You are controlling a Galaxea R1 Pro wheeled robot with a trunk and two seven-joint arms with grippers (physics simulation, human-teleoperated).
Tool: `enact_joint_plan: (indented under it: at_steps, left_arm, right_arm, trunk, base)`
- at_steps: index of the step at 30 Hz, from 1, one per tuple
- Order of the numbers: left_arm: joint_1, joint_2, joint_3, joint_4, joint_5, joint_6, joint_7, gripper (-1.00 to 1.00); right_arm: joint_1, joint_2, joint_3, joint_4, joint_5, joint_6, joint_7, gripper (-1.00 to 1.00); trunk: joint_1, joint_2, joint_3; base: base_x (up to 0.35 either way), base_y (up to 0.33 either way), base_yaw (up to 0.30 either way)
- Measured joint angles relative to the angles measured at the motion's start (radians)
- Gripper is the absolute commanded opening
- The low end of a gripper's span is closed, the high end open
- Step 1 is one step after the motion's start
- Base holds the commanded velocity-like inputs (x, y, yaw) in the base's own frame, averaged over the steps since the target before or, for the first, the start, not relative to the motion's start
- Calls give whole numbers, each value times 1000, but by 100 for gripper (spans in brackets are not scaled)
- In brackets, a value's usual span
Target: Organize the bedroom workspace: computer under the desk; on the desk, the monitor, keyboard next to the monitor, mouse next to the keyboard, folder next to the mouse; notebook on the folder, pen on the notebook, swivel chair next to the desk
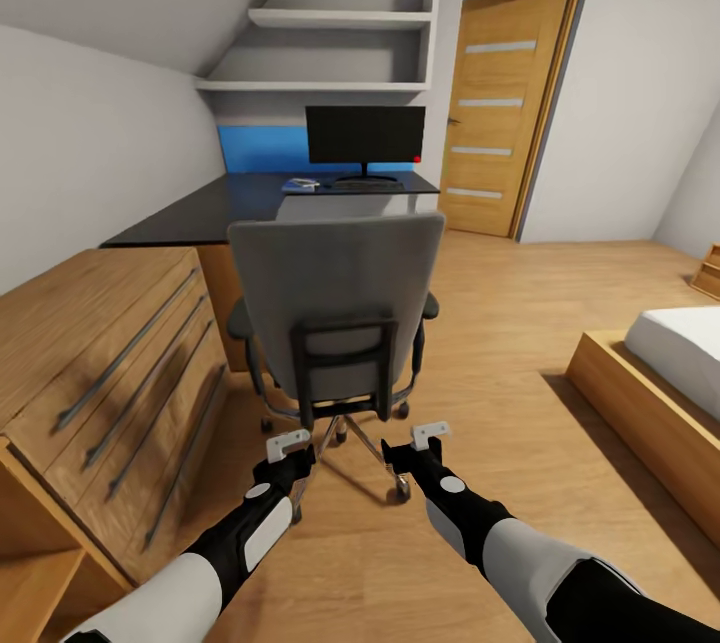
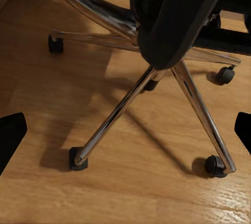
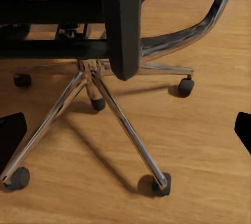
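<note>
- Head view: the left gripper (image 1: 287,445) and right gripper (image 1: 431,435) hang low over the wood floor (image 1: 500,323), side by side and apart, both pointing toward the back of the chair (image 1: 335,293).
- The chair stands just beyond both grippers with its grey back facing them; its chrome base (image 1: 345,428) lies between and just past the two grippers, touching neither.
- Past the chair is the black desk (image 1: 250,198). The monitor (image 1: 365,135) stands upright on it, well beyond the grippers and roughly in line with the gap between them, a red dot at its lower corner.
- A small blue and white thing (image 1: 300,185) lies on the desk beside the monitor's stand, on the left gripper's side; too small to name.
- A light-wood chest (image 1: 110,373) with long bar handles stands outside the left gripper. A bed (image 1: 680,343) in a wood frame lies well outside the right gripper, and a door (image 1: 505,108) is far beyond it.
- Left wrist view: dark finger edges (image 2: 11,138) show at both sides of the picture, wide apart, with nothing between them. Ahead of the fingers are the chair's chrome legs (image 2: 120,109) and black casters (image 2: 215,165) on the floor, with the dark underside of the seat above.
- Right wrist view: dark finger edges (image 3: 10,132) again sit at both sides, spread wide and holding nothing. Ahead are the chrome star (image 3: 91,78), its casters (image 3: 185,86) and the black back post (image 3: 123,20), clear of the fingers.
</note>
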Motion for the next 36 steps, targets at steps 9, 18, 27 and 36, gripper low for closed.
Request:
enact_joint_plan:
  at_steps: [9,18,27,36]
  left_arm:
    - [0,2,1,0,0,0,1,100]
    - [0,2,1,0,1,0,2,100]
    - [0,2,-1,0,0,-3,1,100]
    - [0,2,0,0,-1,-5,2,100]
  right_arm:
    - [0,0,0,0,-1,0,0,100]
    - [0,0,0,0,-1,1,0,100]
    - [0,1,8,0,0,0,0,100]
    - [0,1,3,0,0,0,0,100]
  trunk:
    - [0,0,0]
    - [1,0,0]
    - [0,0,0]
    - [0,0,0]
  base:
    - [285,0,0]
    - [82,0,0]
    - [114,0,0]
    - [191,0,-18]
